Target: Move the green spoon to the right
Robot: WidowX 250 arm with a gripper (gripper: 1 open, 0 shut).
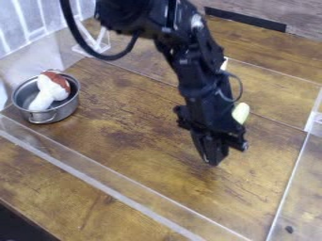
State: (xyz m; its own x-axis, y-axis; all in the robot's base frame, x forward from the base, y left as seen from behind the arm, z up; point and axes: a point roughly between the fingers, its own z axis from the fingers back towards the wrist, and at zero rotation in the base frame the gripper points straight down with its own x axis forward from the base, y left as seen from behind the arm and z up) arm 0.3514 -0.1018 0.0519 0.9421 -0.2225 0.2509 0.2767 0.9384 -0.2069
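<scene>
Surface: wooden counter [113, 132], clear panels round it
Arm: black, stretched right, tip angled steeply down
Jaws [214, 155]: clamped tight, low over wood
Green spoon [239, 113]: peeking behind wrist, right side
Bowl [45, 102]: far left

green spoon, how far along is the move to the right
Done: the green spoon is already at the right of the table, far from the steel bowl at the left edge. In hand: the shut gripper points down by it; whether they touch is unclear. Left: setting it down if it's held, then withdrawing, perhaps.
</scene>
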